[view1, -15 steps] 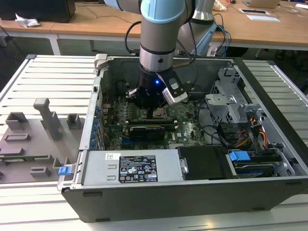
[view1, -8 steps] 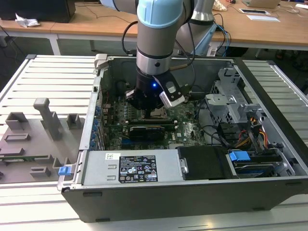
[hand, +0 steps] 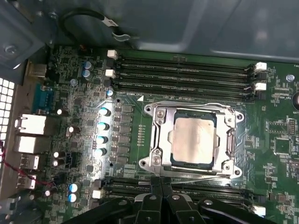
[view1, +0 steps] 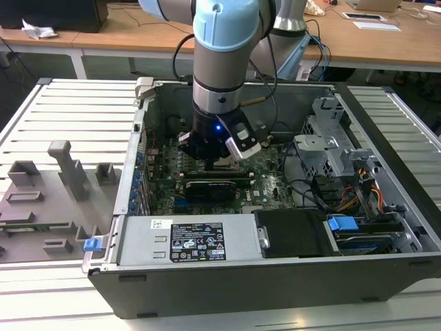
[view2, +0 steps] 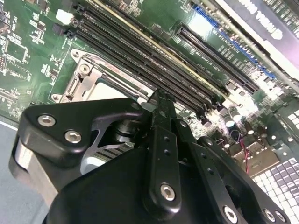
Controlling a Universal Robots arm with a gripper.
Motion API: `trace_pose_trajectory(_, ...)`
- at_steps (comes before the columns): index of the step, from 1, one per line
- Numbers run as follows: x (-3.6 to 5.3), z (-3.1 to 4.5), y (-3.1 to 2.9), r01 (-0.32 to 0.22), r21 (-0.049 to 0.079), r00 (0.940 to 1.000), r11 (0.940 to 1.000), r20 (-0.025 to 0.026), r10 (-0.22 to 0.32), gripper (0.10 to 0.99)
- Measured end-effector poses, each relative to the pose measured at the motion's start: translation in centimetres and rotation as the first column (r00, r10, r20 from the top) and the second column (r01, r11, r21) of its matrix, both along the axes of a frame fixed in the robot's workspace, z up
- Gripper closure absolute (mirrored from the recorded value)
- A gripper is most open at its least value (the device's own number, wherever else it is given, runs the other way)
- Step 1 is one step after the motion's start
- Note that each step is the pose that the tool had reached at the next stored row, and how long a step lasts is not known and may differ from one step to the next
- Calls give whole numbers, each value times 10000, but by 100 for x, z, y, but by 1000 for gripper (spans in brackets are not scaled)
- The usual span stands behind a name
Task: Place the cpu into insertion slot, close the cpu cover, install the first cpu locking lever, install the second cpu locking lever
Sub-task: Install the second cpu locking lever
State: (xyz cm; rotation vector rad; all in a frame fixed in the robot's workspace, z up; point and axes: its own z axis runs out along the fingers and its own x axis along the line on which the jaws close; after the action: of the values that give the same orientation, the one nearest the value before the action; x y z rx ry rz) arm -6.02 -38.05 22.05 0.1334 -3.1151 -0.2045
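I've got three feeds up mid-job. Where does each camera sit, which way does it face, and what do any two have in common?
Exterior view: off the arm, looking down into the open computer case; the arm and pincer hang over the motherboard.
First wrist view: on the arm, facing the insertion slot with the cpu seated; fingertips at the frame edge.
Second wrist view: behind the pincer, slanting across the memory slots.
Both wrist views share socket and memory slots.

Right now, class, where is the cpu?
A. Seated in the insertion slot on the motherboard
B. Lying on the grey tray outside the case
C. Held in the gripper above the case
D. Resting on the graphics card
A: in the first wrist view the cpu lies flat inside the insertion slot, ringed by its silvery metal frame.
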Motion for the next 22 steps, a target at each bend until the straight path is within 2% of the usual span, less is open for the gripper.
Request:
trace_pose_trajectory(1,-1,-2,-4,1,55,10000,10000,0,-1,980)
trace_pose_trajectory(3,-5,-3,-54,2,277,10000,9996,0,-2,980)
trace_pose_trajectory(6,-12,-3,-108,2,447,10000,9990,0,-2,980)
trace_pose_trajectory(10,-35,-3,-121,2,644,10000,9979,0,-2,980)
trace_pose_trajectory(16,-59,-65,-121,2,725,10000,9974,0,-3,980)
trace_pose_trajectory(22,-106,-142,-123,4,884,10000,9961,1,-4,980)
